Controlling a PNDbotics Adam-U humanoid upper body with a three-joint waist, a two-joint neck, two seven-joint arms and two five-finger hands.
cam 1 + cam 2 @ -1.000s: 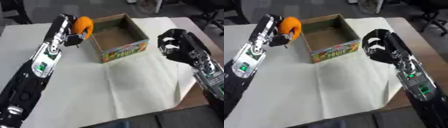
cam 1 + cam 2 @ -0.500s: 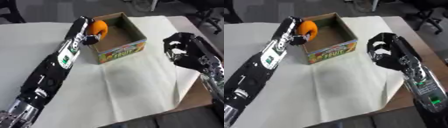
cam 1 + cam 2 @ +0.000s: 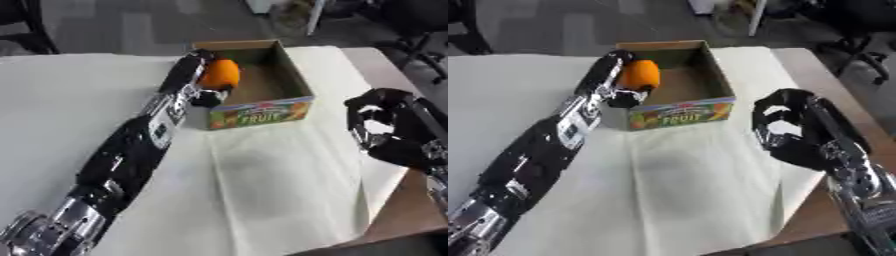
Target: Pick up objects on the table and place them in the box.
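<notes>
We have our left hand [image 3: 203, 82] opening to release an orange fruit [image 3: 220, 74], which we take to be an orange, and it sits at the left wall of the cardboard fruit box [image 3: 278, 67], partly over the opening. The box stands near the far edge of the table [image 3: 52, 100], on the pale cloth [image 3: 280, 185] that covers most of the surface. The orange is above the rim, not yet resting on the box floor as far as we can see.

Our right hand [image 3: 794, 127] hangs over the table's right edge, near the box's front right corner but apart from it, fingers curled inward and holding nothing.

The step in hand, as we judge it, is the drop. To do it well we should let the orange go toward the middle of the opening, so that it clears the left wall and cannot roll back onto the cloth. We keep the wrist low as the fingers spread, since a round fruit let go from high up may bounce. We should keep the forearm from nudging the left wall; the box looks light and could slide. The right hand can stay where it is.

We see no other loose objects on the table in these views.
</notes>
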